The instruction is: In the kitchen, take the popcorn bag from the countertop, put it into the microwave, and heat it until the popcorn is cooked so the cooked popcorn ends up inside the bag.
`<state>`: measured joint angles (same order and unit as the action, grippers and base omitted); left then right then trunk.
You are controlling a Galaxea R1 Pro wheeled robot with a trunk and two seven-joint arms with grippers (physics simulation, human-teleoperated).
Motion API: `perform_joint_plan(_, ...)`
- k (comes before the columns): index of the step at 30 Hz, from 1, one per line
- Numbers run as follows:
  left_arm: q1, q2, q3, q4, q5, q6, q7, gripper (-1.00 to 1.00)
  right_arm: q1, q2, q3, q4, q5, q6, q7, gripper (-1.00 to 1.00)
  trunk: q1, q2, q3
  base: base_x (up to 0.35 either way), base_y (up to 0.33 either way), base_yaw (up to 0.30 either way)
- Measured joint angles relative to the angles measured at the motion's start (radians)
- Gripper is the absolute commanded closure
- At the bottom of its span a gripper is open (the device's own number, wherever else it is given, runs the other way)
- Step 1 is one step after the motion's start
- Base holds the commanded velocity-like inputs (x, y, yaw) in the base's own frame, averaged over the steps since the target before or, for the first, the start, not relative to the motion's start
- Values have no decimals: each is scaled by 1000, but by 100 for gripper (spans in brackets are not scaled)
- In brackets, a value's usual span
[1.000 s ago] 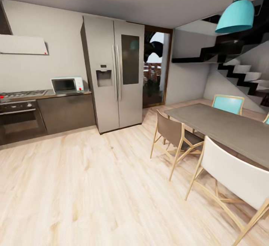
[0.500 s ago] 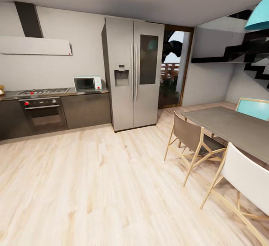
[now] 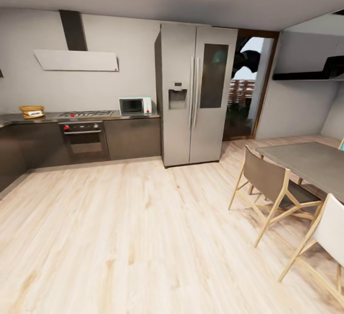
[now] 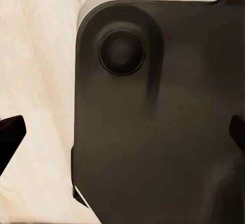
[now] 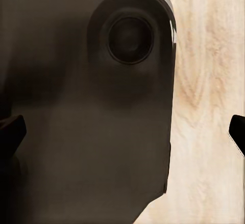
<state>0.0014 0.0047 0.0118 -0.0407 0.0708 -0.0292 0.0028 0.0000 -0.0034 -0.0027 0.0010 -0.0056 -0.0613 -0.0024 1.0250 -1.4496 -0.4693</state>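
Head view: microwave [image 3: 134, 106] on countertop [image 3: 129, 116], glass door facing the room; both tools' fingers spread apart.

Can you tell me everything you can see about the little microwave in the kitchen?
The microwave is a small, boxy, pale mint-white appliance with a dark glass door that looks shut. A narrow panel on its right side carries a small red dot. It stands upright on the countertop, between the gas hob and the tall steel fridge, close to the grey wall. It is far across the room, so finer details such as knobs cannot be made out.
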Motion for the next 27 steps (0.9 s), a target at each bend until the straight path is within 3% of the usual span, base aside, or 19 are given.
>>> perform_joint_plan(18,0,-7,-2,-2,-6,0,0,-100,0,0,-1,0,0,0,0,-100,0,0,0,0,0,285)
perform_joint_plan(21,0,-21,3,-2,-2,-1,-1,-100,0,-1,-3,0,-5,0,0,-100,0,0,0,0,0,97)
perform_joint_plan(27,0,-24,4,-1,5,6,-4,-100,0,-2,-3,0,-8,1,0,-100,-1,0,0,150,0,10)
